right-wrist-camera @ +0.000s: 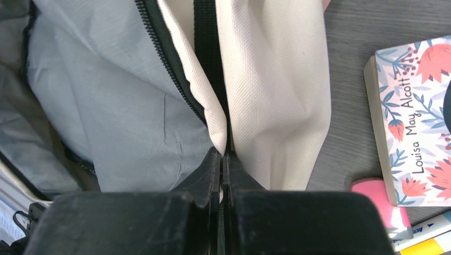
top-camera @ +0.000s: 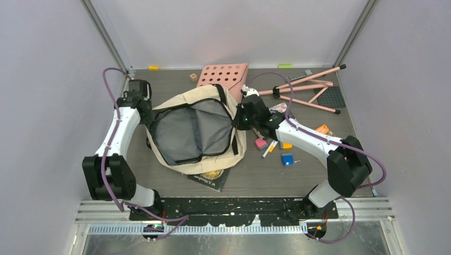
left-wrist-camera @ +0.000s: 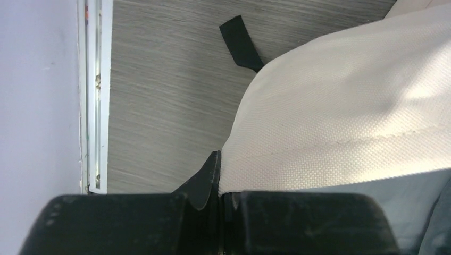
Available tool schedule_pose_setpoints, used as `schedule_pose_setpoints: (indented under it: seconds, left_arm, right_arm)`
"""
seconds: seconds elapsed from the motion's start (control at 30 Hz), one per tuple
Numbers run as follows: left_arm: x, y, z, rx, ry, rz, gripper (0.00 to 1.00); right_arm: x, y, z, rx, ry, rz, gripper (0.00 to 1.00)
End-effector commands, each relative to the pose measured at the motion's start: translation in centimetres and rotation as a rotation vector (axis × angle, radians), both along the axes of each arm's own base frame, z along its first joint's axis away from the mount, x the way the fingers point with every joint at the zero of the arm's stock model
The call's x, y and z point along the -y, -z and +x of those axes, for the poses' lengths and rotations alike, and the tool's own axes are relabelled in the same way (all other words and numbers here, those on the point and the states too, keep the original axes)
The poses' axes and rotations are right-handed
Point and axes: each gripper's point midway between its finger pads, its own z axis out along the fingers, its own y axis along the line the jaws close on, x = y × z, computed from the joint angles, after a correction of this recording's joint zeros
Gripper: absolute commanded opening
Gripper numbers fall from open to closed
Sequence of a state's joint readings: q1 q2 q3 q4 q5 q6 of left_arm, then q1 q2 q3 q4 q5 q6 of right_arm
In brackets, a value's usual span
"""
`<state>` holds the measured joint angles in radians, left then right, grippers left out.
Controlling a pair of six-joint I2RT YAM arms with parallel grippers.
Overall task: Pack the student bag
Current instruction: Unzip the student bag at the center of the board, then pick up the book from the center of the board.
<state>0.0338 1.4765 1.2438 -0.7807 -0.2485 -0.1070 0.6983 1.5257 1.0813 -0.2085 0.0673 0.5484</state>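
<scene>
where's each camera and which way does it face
Top external: above and behind the arm bases, looking down at the dark table; both arms flank the cream fabric backpack.
Left wrist: on the left arm, along the left gripper, shut on the backpack's edge.
Right wrist: likewise along the right gripper, shut on the zipper rim.
Shared: all show the backpack.

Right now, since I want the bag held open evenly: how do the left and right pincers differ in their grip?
The left pincer bites the bag at its left rim, on plain cream cloth; the right pincer bites the right rim, beside the zipper and a black strap. The left pincer has table beside it; the right pincer has a book. Both are shut on the bag's cloth, holding its mouth open.
</scene>
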Motion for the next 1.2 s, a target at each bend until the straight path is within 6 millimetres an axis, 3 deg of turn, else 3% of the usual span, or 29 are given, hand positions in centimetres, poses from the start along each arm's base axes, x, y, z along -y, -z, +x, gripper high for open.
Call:
schedule_pose_setpoints:
  seconds: [0.0, 0.1, 0.17, 0.23, 0.37, 0.63, 0.77, 0.87, 0.97, 1.17]
  left_arm:
    - [-1.4, -1.4, -2.2, 0.015, -0.064, 0.034, 0.03]
    - [-0.8, -0.7, -3.0, 0.007, -0.051, 0.003, 0.06]
    - [-0.7, 0.0, -3.5, -0.001, -0.050, 0.003, 0.08]
    - [-0.9, 0.2, -3.8, -0.013, -0.052, 0.012, 0.09]
    - [-1.0, 0.0, -4.0, -0.008, -0.057, 0.020, 0.12]
    - [-0.9, -0.3, -4.2, 0.007, -0.054, 0.016, 0.21]
    - [-0.8, -0.4, -4.2, 0.011, -0.053, 0.012, 0.26]
    - [-0.7, -0.5, -4.1, 0.014, -0.049, 0.007, 0.32]
    - [-0.6, -0.5, -4.1, 0.018, -0.046, 0.002, 0.41]
    - [-0.2, -0.6, -4.0, 0.021, -0.033, -0.020, 0.69]
  right_arm:
    - [0.7, -0.3, 2.2, 0.026, 0.040, -0.078, 0.11]
    - [0.0, -0.6, 2.4, 0.021, 0.006, -0.079, 0.26]
    - [0.0, -1.4, 2.2, 0.034, -0.008, -0.078, 0.48]
    - [0.3, -2.6, 1.9, 0.054, -0.011, -0.072, 0.64]
    - [2.1, -4.7, 1.3, 0.090, 0.021, -0.078, 0.82]
    - [9.5, -4.6, 0.5, 0.042, 0.191, -0.122, 0.89]
    - [14.8, -2.7, 0.9, -0.017, 0.349, -0.088, 0.90]
    - [17.6, -1.2, 1.2, -0.064, 0.455, -0.024, 0.91]
    - [20.9, 0.8, 1.8, -0.090, 0.564, 0.065, 0.91]
    - [23.5, 3.9, 2.5, -0.095, 0.665, 0.221, 0.91]
